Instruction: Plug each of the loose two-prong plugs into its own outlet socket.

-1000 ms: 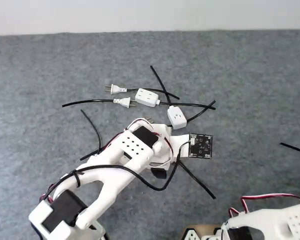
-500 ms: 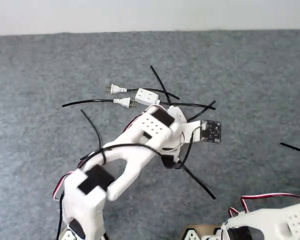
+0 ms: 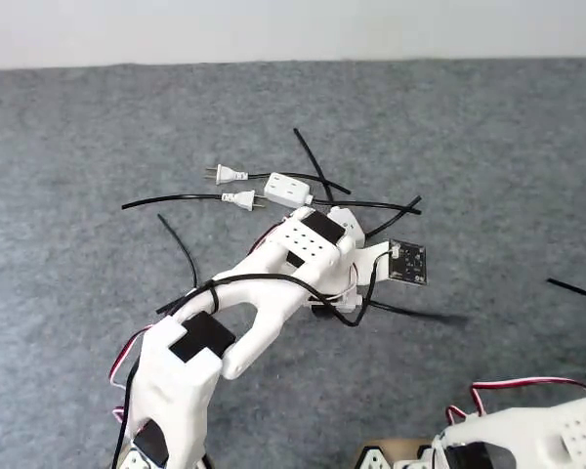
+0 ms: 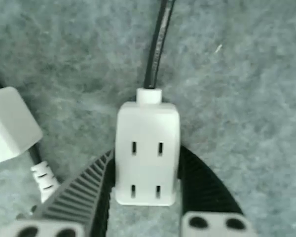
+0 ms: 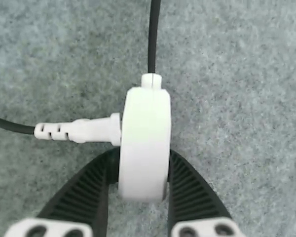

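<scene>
I see a grey, felt-like mat [image 3: 488,147] spread across the whole work area. A pale wall [image 3: 293,29] runs along the mat's far edge. At the mat's near edge there's a small tan patch [image 3: 402,447] I can't identify.

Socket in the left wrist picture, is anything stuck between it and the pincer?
No, nothing visible. The left pincer's fingers sit against both sides of the white socket, with its slots bare. Another white block lies off to one side, apart.
</scene>
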Available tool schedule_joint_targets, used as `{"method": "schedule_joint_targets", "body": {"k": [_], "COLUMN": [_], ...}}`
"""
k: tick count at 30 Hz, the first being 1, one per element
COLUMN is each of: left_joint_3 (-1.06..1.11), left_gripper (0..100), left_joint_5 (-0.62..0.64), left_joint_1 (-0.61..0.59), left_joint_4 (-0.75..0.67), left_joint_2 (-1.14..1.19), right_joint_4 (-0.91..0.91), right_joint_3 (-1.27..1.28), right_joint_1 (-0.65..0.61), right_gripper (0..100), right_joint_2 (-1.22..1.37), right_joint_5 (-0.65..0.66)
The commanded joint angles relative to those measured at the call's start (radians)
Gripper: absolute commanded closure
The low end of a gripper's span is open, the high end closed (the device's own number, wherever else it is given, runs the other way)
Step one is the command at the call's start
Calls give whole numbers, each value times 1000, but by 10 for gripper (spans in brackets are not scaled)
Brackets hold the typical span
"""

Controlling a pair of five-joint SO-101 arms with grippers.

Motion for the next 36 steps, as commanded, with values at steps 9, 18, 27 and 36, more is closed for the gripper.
{"method": "schedule_joint_targets", "body": {"k": [9,18,27,36], "left_joint_3": [-39,147,518,886], "left_gripper": [967,987,987,987], "left_joint_5": [308,703,1040,1367], "left_joint_1": [94,123,74,15], "left_joint_4": [241,117,-232,-540], "left_joint_2": [-92,-273,-502,-747], "right_joint_4": [-2,4,4,5], "right_joint_3": [29,26,28,31], "right_joint_1": [-19,-48,-48,-65], "right_gripper": [987,986,984,984], "right_joint_2": [153,156,156,156], "right_joint_5": [11,11,11,11]}}
